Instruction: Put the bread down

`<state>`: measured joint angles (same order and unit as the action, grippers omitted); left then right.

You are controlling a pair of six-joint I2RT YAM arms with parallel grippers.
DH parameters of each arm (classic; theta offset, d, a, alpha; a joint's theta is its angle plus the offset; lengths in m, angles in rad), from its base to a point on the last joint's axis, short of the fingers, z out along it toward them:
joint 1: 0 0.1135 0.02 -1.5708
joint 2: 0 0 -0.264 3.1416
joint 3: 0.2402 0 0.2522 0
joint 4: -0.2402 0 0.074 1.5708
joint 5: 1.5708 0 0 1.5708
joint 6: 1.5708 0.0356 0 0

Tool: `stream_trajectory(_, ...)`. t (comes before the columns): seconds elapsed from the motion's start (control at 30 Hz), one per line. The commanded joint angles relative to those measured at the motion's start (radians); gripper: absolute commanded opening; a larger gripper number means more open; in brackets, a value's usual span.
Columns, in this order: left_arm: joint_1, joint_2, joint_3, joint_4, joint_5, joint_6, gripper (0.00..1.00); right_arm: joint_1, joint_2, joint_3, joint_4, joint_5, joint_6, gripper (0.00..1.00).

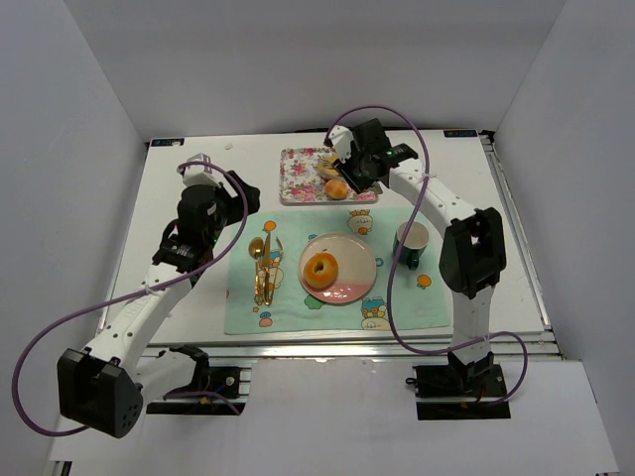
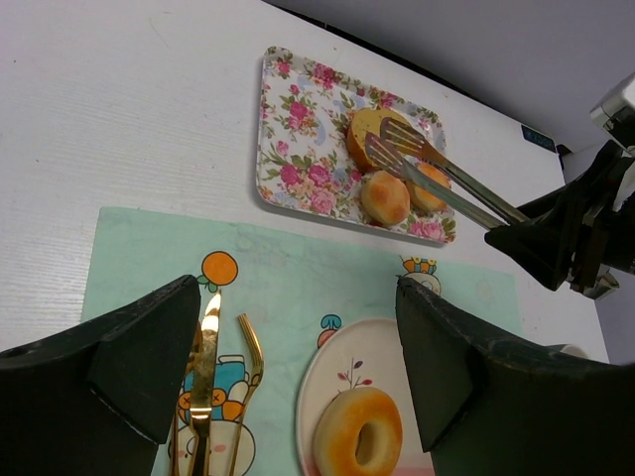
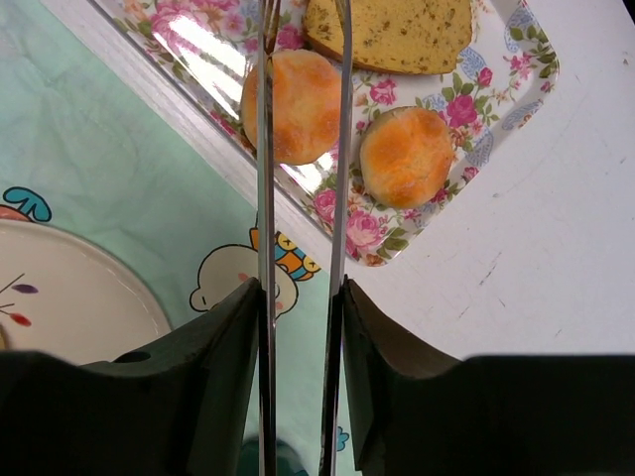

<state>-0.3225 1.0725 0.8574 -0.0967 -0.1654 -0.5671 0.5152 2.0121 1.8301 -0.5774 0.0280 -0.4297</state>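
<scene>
- Closing off-centre, the tongs (image 3: 263, 198), pinched in the right jaws, may squirt the bun (image 3: 298, 109) off the tray (image 3: 516, 59) at the desk's (image 1: 248, 149) far edge.
- Left jaws hang spread.

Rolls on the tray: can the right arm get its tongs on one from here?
Probably yes. The right gripper holds the tongs over the tray; one roll shows between their blades, and nothing covers it.

tongs (image 3: 264, 198): polished mirror-bright metal | tray (image 2: 288, 149): glossy, floral print, catching glare | cutlery (image 2: 203, 367): shiny gold metal | plate (image 2: 317, 397): smooth, glazed | placemat (image 2: 298, 278): matt, printed | bench (image 2: 119, 119): matt white, faintly grained
</scene>
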Motion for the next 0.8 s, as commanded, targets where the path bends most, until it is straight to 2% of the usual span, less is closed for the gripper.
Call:
stream_trajectory(0.0,0.005,0.0,0.003,0.012,0.003,-0.001,0.89,0.0,0.011,0.049,0.013,0.024,0.025,0.43)
stream_trajectory(0.53,0.007,0.007,0.006,0.012,0.0,0.004,0.89,0.022,0.076,0.054,0.05,0.092,0.034,0.43)
stream_trajectory(0.77,0.01,0.006,0.005,0.011,0.001,0.006,0.89,0.043,0.094,0.08,0.045,0.139,0.042,0.4)
